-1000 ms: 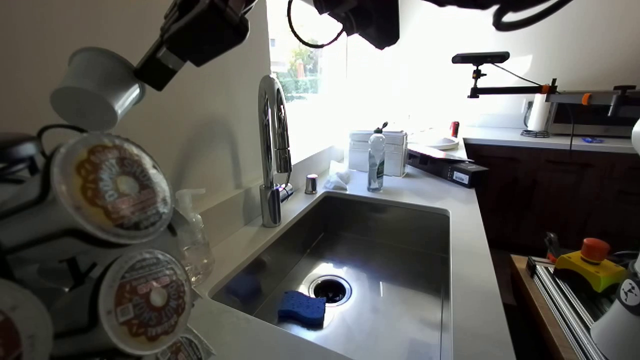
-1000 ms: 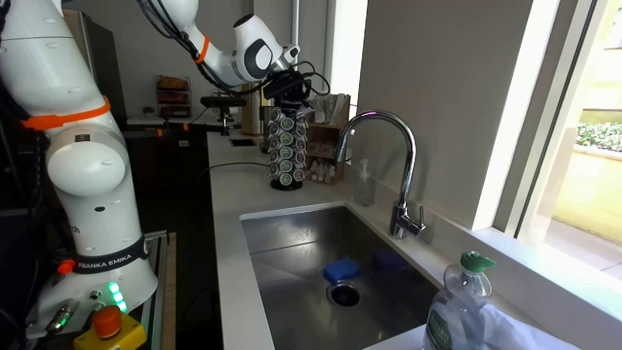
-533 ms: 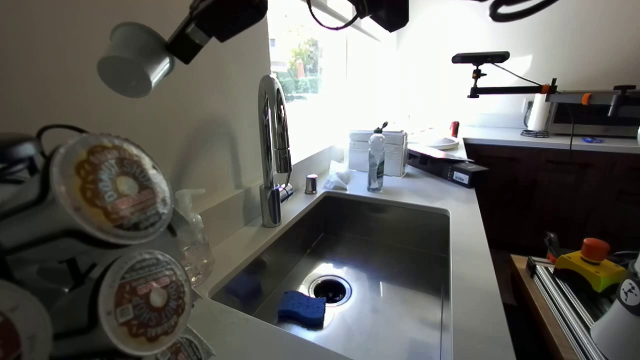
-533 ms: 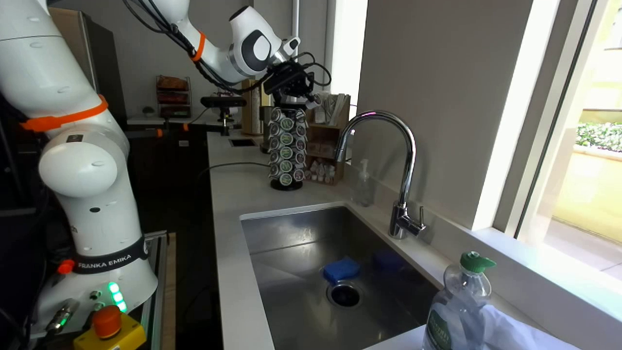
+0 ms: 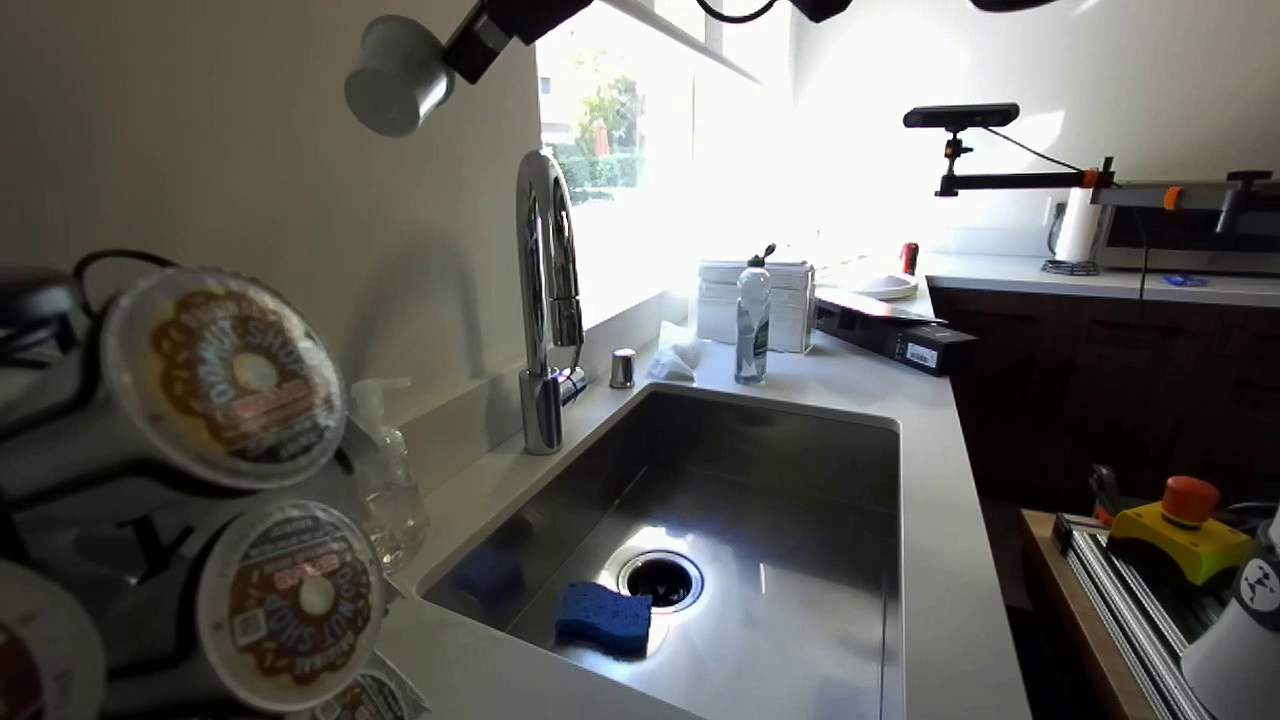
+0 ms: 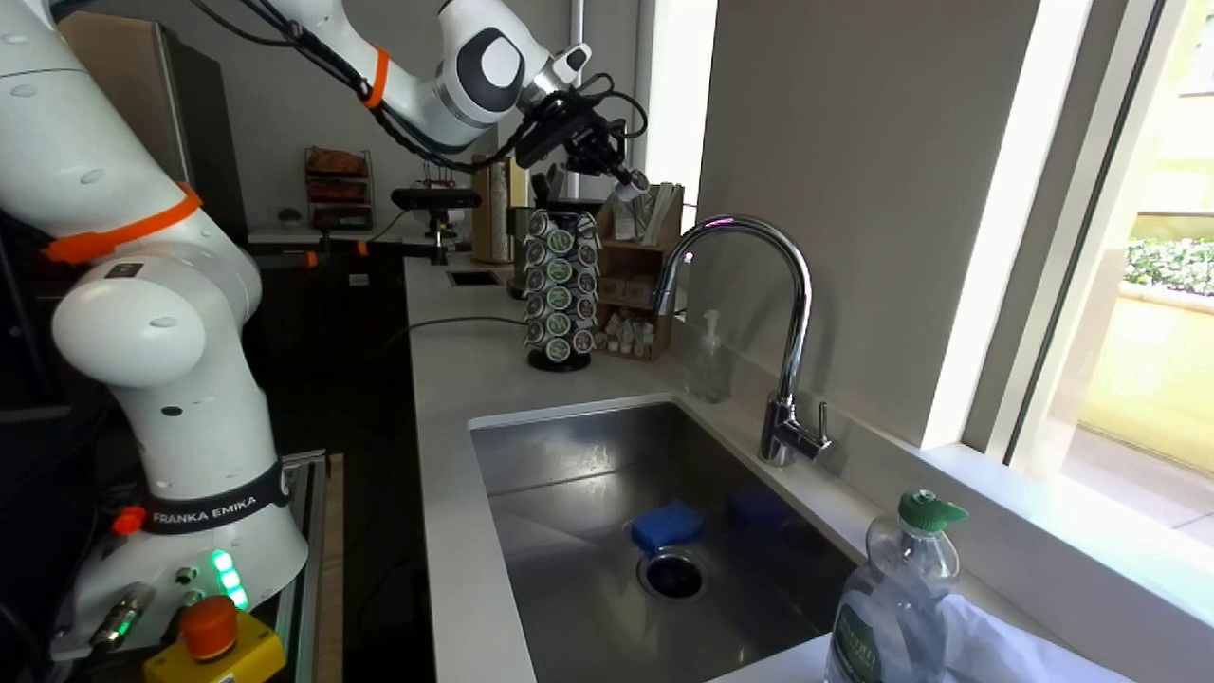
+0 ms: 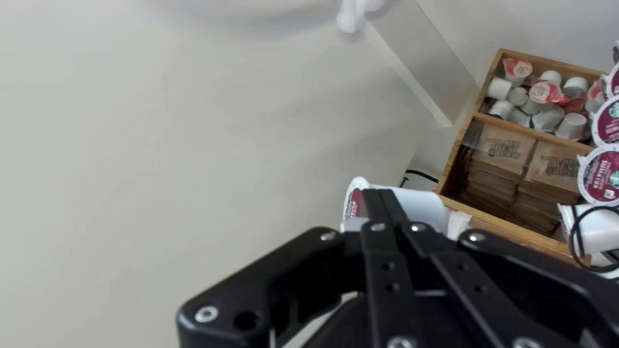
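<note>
Several coffee pods (image 5: 290, 605) line the rack (image 6: 539, 362), which in both exterior views lies left of and below one lone pod (image 5: 395, 85), apparently picked already but not yet set down. Next rightward in an exterior view, the gripper (image 5: 462, 58) pinches this raised pod between fingertips pressed close together, while the arm (image 6: 417, 98) is outstretched high, its wrist bent and fingers slanting downward.

The black base band (image 6: 213, 512) reads "FRANKA EMIKA"; two near pod lids (image 5: 228, 375), "DONUT SHOP"; a maroon lid (image 7: 602, 174), "SUMATRA".
</note>
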Tool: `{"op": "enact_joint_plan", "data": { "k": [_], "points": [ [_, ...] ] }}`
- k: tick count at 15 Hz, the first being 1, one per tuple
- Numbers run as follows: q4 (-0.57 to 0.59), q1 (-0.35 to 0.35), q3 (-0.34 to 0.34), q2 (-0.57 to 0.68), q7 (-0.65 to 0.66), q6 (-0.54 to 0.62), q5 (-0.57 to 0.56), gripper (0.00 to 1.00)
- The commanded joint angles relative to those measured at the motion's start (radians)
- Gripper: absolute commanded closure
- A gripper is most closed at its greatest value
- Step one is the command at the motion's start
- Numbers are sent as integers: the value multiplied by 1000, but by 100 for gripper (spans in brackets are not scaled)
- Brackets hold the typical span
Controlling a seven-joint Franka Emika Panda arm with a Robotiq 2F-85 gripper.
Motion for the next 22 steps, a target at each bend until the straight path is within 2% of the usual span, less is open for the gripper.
{"op": "enact_joint_plan", "data": {
  "k": [1, 7, 16, 22],
  "points": [
    [-43, -43, -14, -97, 109, -79, -87, 100],
    [-70, -99, -45, -198, 210, -185, -158, 100],
    [-144, -177, -132, -357, 295, -369, -174, 100],
    [-170, -200, -234, -392, 277, -487, -162, 100]
  ]
}}
